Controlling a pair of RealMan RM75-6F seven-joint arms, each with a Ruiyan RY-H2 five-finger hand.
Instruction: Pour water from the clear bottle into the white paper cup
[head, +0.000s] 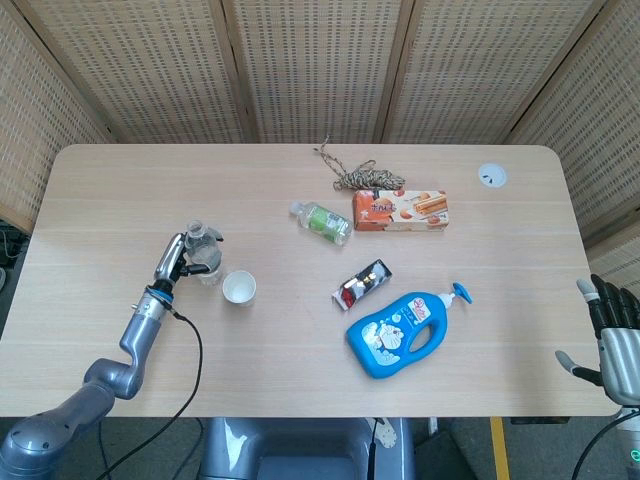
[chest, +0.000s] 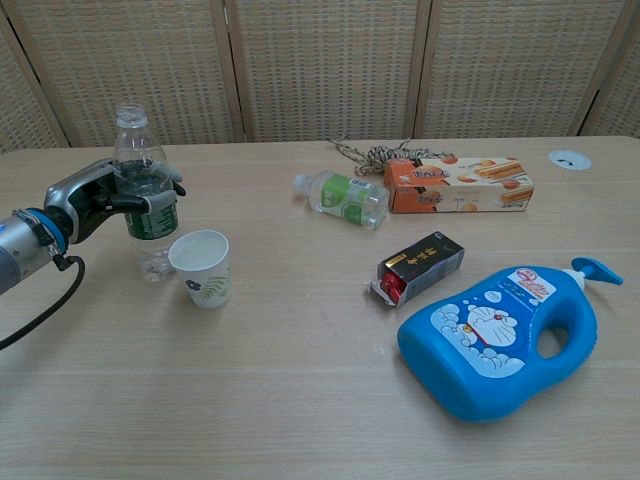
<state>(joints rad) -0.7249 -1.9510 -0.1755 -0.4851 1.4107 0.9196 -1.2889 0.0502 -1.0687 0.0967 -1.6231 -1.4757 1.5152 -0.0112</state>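
Clear bottle (chest: 144, 203), uncapped and upright, grasped around its middle by my left hand (chest: 100, 199) just left of the white paper cup (chest: 201, 267), positioned for tipping; my right hand (head: 612, 335) hangs released off the table's right edge.

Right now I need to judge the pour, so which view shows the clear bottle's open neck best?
The chest view: the clear bottle stands side-on and upright in the left hand, neck to the left of the white paper cup. The head view shows it from above, small and partly hidden by the hand.
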